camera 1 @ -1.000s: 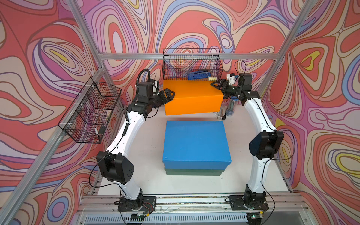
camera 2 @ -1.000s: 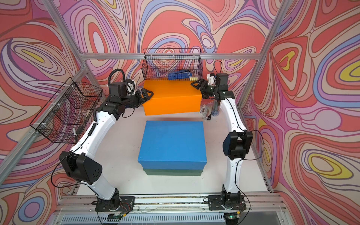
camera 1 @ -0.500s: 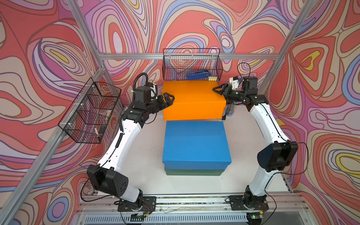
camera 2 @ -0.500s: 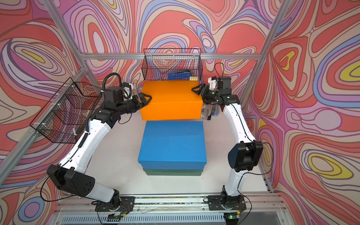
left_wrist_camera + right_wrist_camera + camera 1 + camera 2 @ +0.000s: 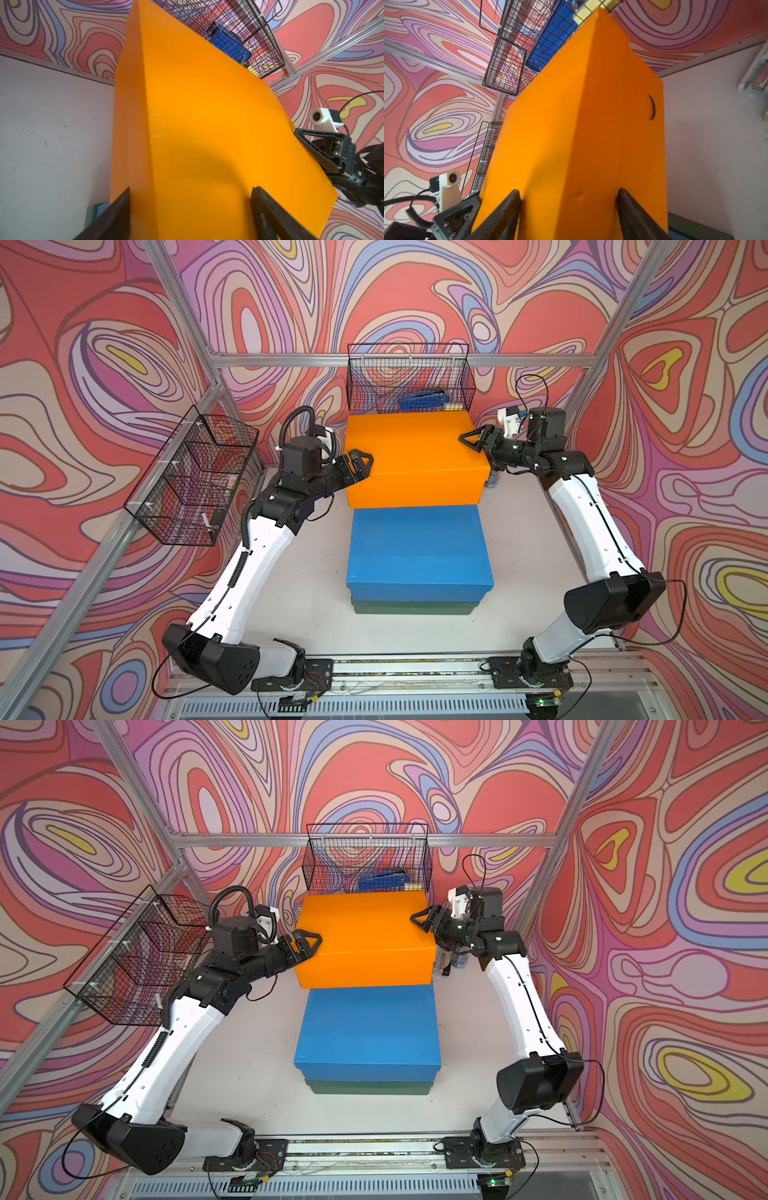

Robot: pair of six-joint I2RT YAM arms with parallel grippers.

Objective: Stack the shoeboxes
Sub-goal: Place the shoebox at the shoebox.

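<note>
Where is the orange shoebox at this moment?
In both top views the orange shoebox is at the back centre, gripped at its ends by the left gripper and right gripper, just behind the blue shoebox.

Orange shoebox (image 5: 415, 456) being carried up and forward toward the blue shoebox (image 5: 417, 551).

The left gripper (image 5: 362, 462) and right gripper (image 5: 473, 438) are lifting it away from the back edge of the table (image 5: 316, 580); its front edge is closing the strip of table seen earlier between the two boxes. Both elbows are sinking outward toward the front edge.
</note>
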